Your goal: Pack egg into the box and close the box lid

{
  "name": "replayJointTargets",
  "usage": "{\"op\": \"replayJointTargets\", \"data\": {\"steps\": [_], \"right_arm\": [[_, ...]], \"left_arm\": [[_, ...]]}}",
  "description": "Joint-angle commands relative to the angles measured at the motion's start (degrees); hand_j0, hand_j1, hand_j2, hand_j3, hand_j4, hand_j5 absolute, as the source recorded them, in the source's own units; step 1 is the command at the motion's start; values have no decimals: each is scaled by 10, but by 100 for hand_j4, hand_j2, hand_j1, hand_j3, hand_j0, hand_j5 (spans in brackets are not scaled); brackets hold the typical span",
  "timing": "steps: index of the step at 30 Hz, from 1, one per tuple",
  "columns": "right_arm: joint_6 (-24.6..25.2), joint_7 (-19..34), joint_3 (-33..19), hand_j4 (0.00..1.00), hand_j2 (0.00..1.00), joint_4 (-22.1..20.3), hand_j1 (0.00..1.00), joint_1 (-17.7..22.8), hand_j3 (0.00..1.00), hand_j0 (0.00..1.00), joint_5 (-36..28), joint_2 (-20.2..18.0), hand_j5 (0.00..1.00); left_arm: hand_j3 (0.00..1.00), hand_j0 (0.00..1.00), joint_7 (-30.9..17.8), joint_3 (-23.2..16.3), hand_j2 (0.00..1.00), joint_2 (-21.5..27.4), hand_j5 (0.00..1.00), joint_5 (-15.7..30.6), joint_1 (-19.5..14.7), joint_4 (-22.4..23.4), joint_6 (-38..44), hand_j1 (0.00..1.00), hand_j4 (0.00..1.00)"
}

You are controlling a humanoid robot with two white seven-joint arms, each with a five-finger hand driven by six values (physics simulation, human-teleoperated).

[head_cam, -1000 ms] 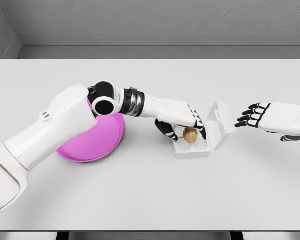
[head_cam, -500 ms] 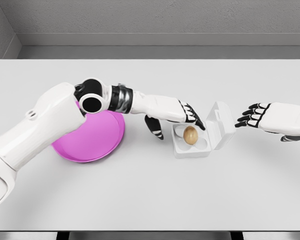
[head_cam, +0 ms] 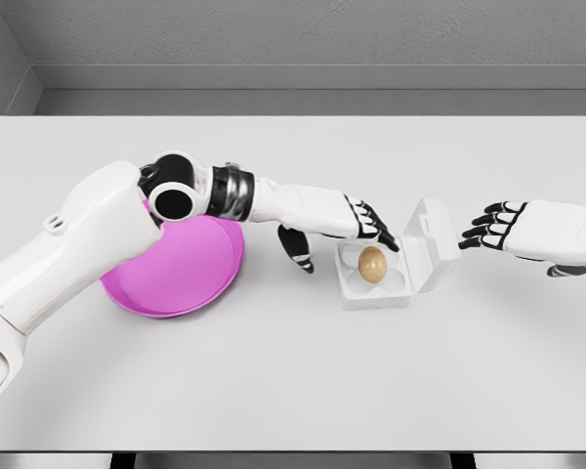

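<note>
A brown egg [head_cam: 372,264] rests in the white box [head_cam: 373,289], whose lid [head_cam: 430,244] stands open and tilted up on the box's right side. My left hand [head_cam: 344,234] hovers just left of and above the box, fingers spread and holding nothing, its fingertips [head_cam: 388,240] near the box's back right corner. My right hand [head_cam: 493,227] floats to the right of the lid, a short gap away, fingers relaxed and apart.
A magenta plate [head_cam: 181,274] lies on the white table [head_cam: 293,381] left of the box, partly covered by my left arm. A grey wall runs along the table's far edge.
My left hand has let go of the egg, lifted and drawn back to the left, leaving the egg in the box. The right hand has stayed put.
</note>
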Motion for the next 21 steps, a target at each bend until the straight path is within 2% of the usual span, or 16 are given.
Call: {"op": "replayJointTargets", "data": {"steps": [1, 5, 8, 9, 10, 11, 13, 21], "right_arm": [[1, 0, 0, 100, 100, -1, 100, 0, 100, 100, -2, -1, 100], [1, 0, 0, 100, 100, -3, 100, -1, 100, 100, -2, -1, 100], [1, 0, 5, 100, 100, -3, 100, -2, 100, 100, -2, 4, 100], [1, 0, 5, 100, 100, -3, 100, -2, 100, 100, -2, 4, 100], [1, 0, 5, 100, 100, -3, 100, -2, 100, 100, -2, 4, 100], [1, 0, 5, 100, 100, -3, 100, -2, 100, 100, -2, 4, 100], [1, 0, 5, 100, 100, -4, 100, -3, 100, 100, -2, 4, 100], [1, 0, 17, 100, 100, -7, 100, -5, 100, 100, -2, 9, 100]], "left_arm": [[100, 100, 0, 0, 100, 8, 100, 3, 0, 0, 1, 100, 100], [100, 100, 0, -2, 100, 9, 100, 3, 1, 0, 1, 100, 100], [100, 100, 0, 3, 100, 42, 100, 17, -1, -2, 1, 100, 100], [100, 100, 0, 18, 100, 66, 100, 33, -1, -2, 1, 100, 100], [100, 100, 0, 34, 100, 105, 100, 68, 0, -7, 1, 100, 100], [100, 100, 0, 43, 100, 167, 100, 102, -1, -16, 1, 100, 100], [100, 100, 0, 69, 100, 217, 100, 124, 1, -16, 1, 100, 100], [100, 100, 0, 73, 100, 220, 100, 127, 4, -16, 1, 100, 100]]}}
